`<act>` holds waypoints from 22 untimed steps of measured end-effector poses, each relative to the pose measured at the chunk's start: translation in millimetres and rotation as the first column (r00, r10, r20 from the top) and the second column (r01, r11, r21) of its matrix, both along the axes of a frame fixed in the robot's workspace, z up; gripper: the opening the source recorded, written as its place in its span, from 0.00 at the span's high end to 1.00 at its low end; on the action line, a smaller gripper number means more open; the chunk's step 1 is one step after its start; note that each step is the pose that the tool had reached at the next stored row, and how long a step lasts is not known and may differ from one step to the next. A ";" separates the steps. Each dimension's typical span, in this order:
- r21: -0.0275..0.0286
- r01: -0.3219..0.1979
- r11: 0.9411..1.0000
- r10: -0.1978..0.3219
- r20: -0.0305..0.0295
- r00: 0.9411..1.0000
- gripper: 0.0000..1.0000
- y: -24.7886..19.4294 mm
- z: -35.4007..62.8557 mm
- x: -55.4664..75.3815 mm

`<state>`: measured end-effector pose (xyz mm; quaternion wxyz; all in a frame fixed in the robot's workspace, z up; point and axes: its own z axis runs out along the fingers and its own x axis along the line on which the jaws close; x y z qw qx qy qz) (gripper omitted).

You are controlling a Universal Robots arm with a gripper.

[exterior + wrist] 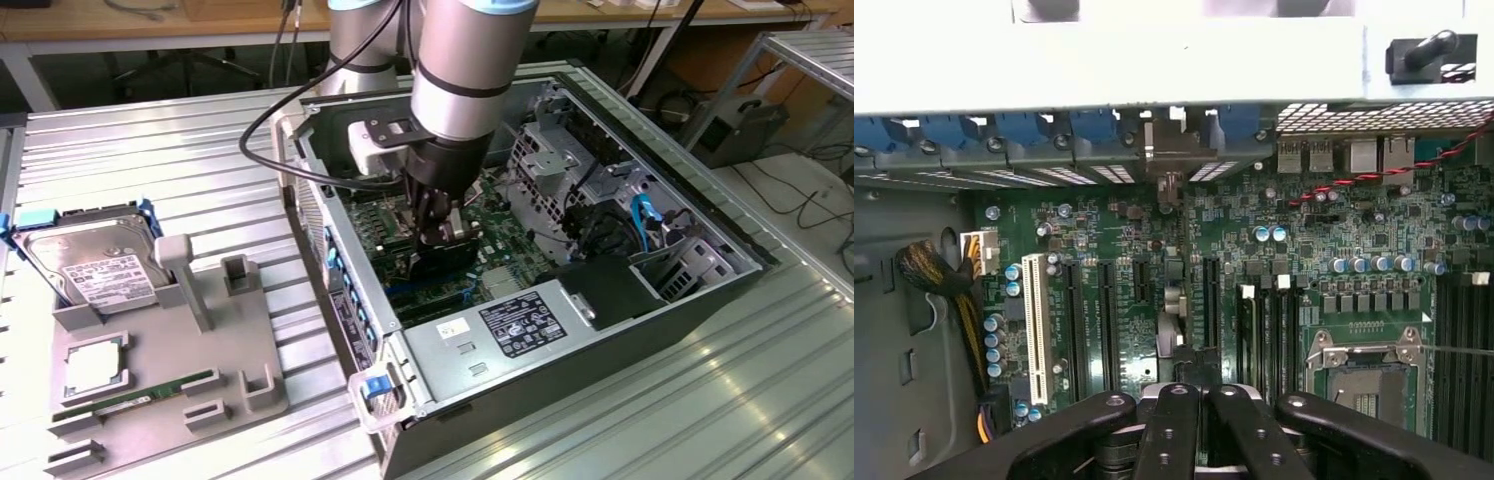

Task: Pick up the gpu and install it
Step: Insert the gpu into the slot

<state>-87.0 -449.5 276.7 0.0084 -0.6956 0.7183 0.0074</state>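
Ribbed metal table (174, 150), open case (587, 340). Gripper (447, 236) clamped shut on gpu (1172, 300), mid-motherboard (1334, 220). Likely light, stiff, fragile; hold by board edges.

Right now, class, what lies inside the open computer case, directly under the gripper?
Under the shut gripper lies the green motherboard with its expansion slots, inside the computer case. A thin card stands edge-on there. The gripper's fingers cover the card's near end.

Green motherboard (1154, 240) with one white slot (1035, 330) among black ones; blue clips (954, 130); black gripper (1194, 400); grey holder (160, 400).
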 end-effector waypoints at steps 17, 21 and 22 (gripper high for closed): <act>-0.005 0.000 1.000 0.000 -0.006 1.000 0.89 -5.7 -3.4 0.0; -0.003 0.000 1.000 0.000 -0.005 1.000 0.89 -4.9 -5.2 0.1; -0.003 0.000 1.000 0.000 -0.005 1.000 0.89 -4.5 -5.5 0.0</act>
